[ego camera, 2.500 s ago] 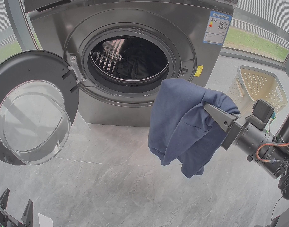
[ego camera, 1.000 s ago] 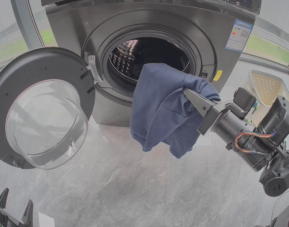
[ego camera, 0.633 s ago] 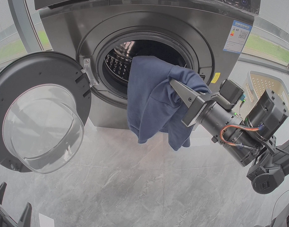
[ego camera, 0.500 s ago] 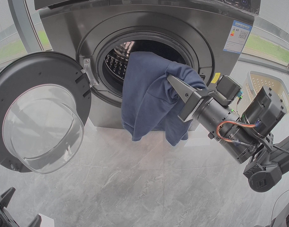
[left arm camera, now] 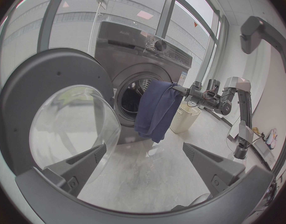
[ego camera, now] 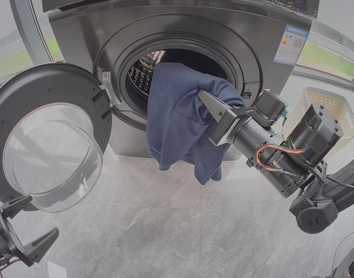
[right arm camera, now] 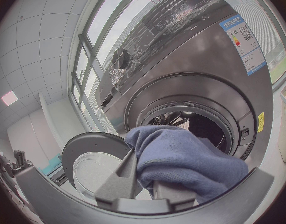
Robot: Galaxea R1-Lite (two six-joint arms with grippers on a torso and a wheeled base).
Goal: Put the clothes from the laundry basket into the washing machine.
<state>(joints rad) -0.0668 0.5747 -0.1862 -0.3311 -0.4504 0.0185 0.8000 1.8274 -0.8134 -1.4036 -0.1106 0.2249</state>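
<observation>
While the right gripper [ego camera: 202,95] held its fingers closed tight on a bunched fold of the blue garment [ego camera: 177,116], the cloth hung in the air just in front of the washing machine [ego camera: 80,39]. In the head view its upper part covered the middle and right of the round opening [ego camera: 140,80], and its loose ends drooped past the lower front edge of the machine, off the floor [ego camera: 165,228]. Whether the cloth touched the opening's rim could not be told. The right wrist view showed the fold heaped over the two fingers, with the dark drum beyond it.

The door [ego camera: 46,85] stood swung fully open to the left of the opening, its clear bowl-shaped window [ego camera: 49,155] facing the near side. The shiny perforated drum wall showed at the left of the opening, beside the garment.

The laundry basket [ego camera: 333,101], pale and perforated, stood on the floor to the right of the machine, behind the right arm and well apart from the garment.

The left gripper [ego camera: 44,215] was low at the near left, just below the open door, its fingers [left arm camera: 208,165] spread wide with nothing between them.

A printed sticker [ego camera: 289,45] sat on the upper right of the machine's front, and a round knob [right arm camera: 120,58] sat on the control panel under wrinkled clear film.
</observation>
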